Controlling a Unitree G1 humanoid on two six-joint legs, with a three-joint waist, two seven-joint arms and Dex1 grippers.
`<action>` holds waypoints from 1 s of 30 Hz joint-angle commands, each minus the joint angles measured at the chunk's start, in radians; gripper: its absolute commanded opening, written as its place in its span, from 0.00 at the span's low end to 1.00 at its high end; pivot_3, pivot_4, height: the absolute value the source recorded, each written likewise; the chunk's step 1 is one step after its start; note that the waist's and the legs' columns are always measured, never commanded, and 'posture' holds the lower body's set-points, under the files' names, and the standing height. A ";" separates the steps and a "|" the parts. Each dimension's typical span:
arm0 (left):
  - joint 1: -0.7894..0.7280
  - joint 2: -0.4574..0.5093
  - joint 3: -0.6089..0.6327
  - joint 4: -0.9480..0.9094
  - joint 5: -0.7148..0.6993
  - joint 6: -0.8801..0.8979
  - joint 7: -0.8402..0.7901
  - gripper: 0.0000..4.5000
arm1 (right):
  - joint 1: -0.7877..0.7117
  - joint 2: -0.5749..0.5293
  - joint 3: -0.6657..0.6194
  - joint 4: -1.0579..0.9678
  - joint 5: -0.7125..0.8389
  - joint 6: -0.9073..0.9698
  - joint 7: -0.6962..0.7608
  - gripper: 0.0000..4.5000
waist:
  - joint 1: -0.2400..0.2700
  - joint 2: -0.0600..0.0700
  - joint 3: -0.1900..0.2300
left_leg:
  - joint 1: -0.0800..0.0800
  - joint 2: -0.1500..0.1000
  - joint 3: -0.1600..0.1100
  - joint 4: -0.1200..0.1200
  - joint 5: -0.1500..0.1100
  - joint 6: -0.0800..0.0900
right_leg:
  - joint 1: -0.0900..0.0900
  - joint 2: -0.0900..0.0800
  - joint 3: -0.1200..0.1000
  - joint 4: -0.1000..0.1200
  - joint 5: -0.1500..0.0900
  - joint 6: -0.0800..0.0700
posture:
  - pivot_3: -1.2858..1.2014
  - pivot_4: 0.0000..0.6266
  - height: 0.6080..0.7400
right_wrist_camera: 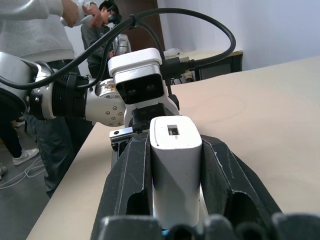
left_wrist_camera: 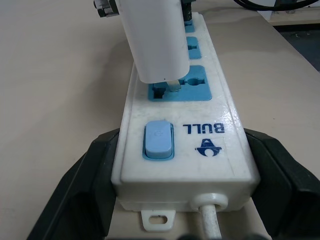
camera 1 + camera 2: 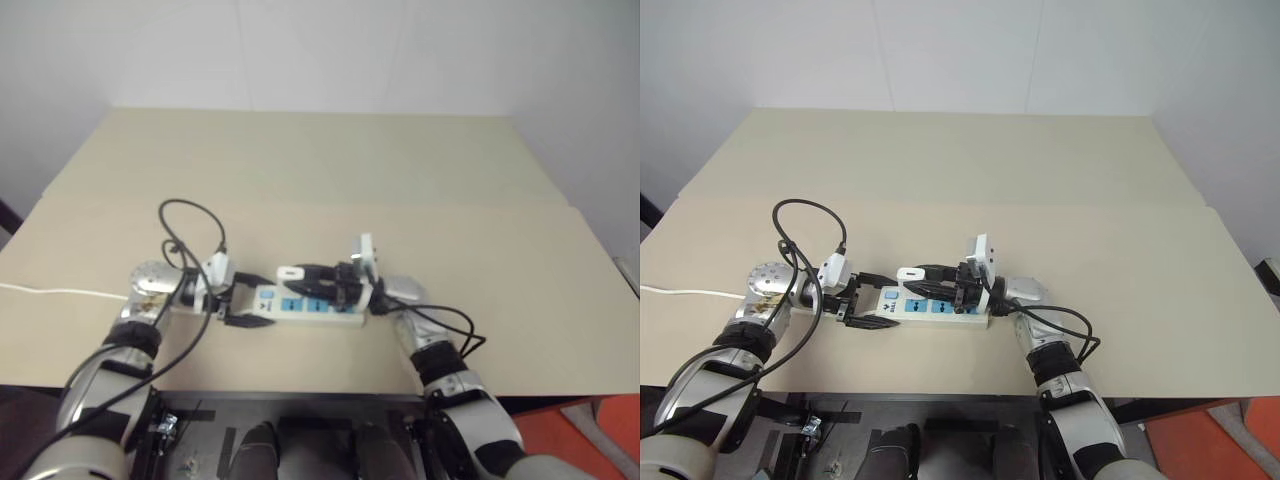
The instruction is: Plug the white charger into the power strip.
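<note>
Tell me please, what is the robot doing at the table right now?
The robot is plugging the white charger into the power strip, which lies on the beige table. The left gripper clamps the switch end of the strip to hold it. The right gripper grips the charger and holds it over the socket nearest the switch. The prongs are at the socket holes, but the charger is not pushed fully in yet.
</note>
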 commanded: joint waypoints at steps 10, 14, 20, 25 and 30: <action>-0.018 0.007 0.026 0.005 0.013 -0.022 -0.003 0.73 | 0.009 -0.033 -0.008 0.023 -0.019 -0.022 -0.009 0.25 | 0.000 0.000 0.000 | 0.001 0.000 0.000 0.000 0.000 0.000 | 0.001 0.000 0.000 -0.001 0.000 0.000 | 0.52 0.24 1.00; -0.017 0.003 0.028 0.003 0.014 -0.023 -0.003 0.73 | 0.013 -0.019 0.000 0.017 -0.025 -0.021 -0.032 0.25 | 0.000 0.000 0.000 | 0.003 0.000 0.000 -0.001 0.000 0.000 | 0.003 0.000 0.000 -0.001 0.000 0.000 | 0.52 0.24 1.00; -0.016 0.003 0.032 0.004 0.017 -0.025 -0.003 0.73 | 0.025 -0.011 0.004 0.029 -0.036 -0.036 -0.060 0.25 | 0.000 0.000 0.000 | 0.006 0.000 0.000 -0.001 0.000 0.000 | 0.006 0.000 0.000 -0.002 0.000 0.000 | 0.52 0.24 1.00; -0.015 0.003 0.039 0.006 0.021 -0.027 -0.003 0.73 | 0.048 -0.030 0.006 0.020 -0.044 -0.055 -0.038 0.25 | 0.000 0.000 0.000 | 0.007 0.000 0.000 -0.001 0.000 0.000 | 0.008 0.000 0.000 -0.002 0.000 0.000 | 0.52 0.24 1.00; -0.017 0.001 0.044 0.010 0.026 -0.029 -0.003 0.73 | 0.065 -0.042 0.014 -0.001 -0.051 -0.083 -0.023 0.25 | 0.000 -0.001 0.000 | 0.007 0.000 0.000 -0.002 0.000 0.000 | 0.008 0.000 0.000 -0.003 0.000 0.000 | 0.52 0.24 1.00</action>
